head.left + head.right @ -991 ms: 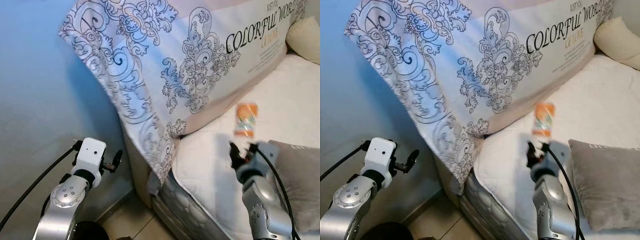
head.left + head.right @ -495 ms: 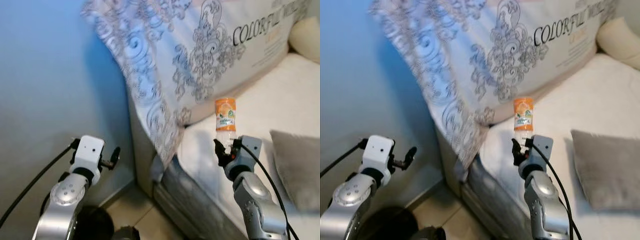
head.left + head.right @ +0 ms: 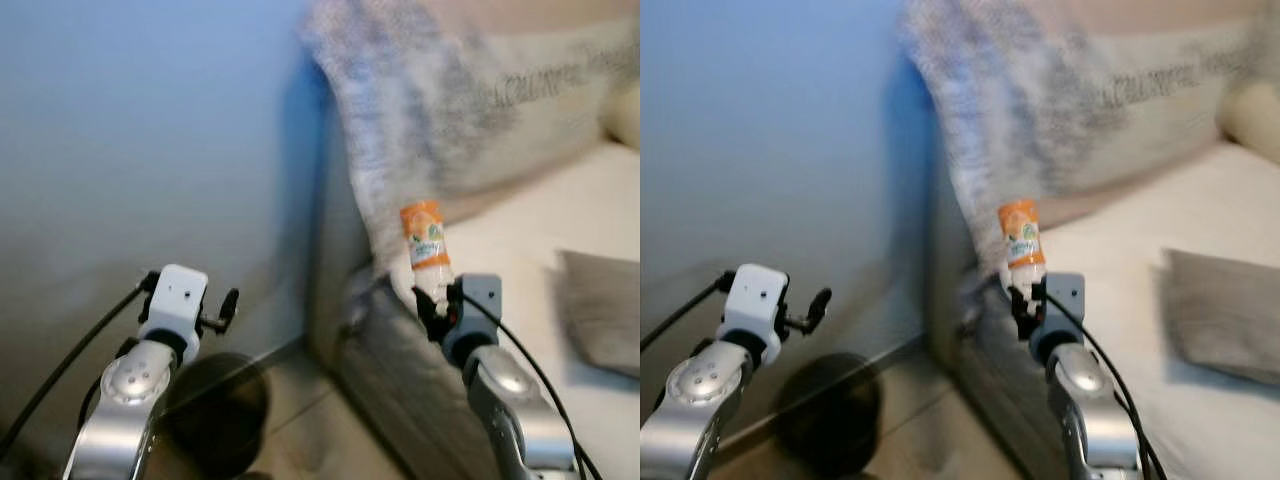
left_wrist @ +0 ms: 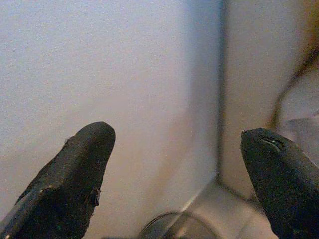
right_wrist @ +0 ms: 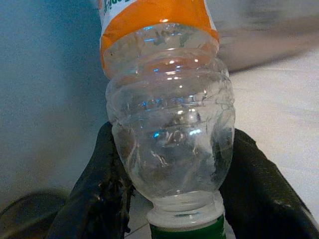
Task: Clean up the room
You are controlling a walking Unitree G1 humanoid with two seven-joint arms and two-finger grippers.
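Bottle [image 3: 426, 246] first: a clear plastic one with an orange label, held cap down with its bottom pointing up, tilted slightly, over the corner of the bed [image 3: 520, 260]. The right gripper [image 5: 169, 174] has its 2 black fingers [image 5: 97, 184] clamped on the bottle's clear shoulder just above the green cap. Beneath it the mattress edge [image 3: 400, 370] runs toward the floor, and beyond it the white sheet lies flat, with a grey cushion [image 3: 600, 310] near the right side and a big patterned pillow [image 3: 470, 100] propped against the headboard, blurred. Left of the bed stands a plain blue wall [image 3: 140, 130], and between wall and bed there is a narrow strip of pale tiled floor [image 3: 300, 410]. A dark round bin [image 3: 215, 410] sits on that strip close to the wall's base, well apart from the bottle. The left gripper [image 4: 174, 164] hovers in front of the wall above the bin, its 2 fingers [image 4: 75, 174] spread wide apart with nothing between them.
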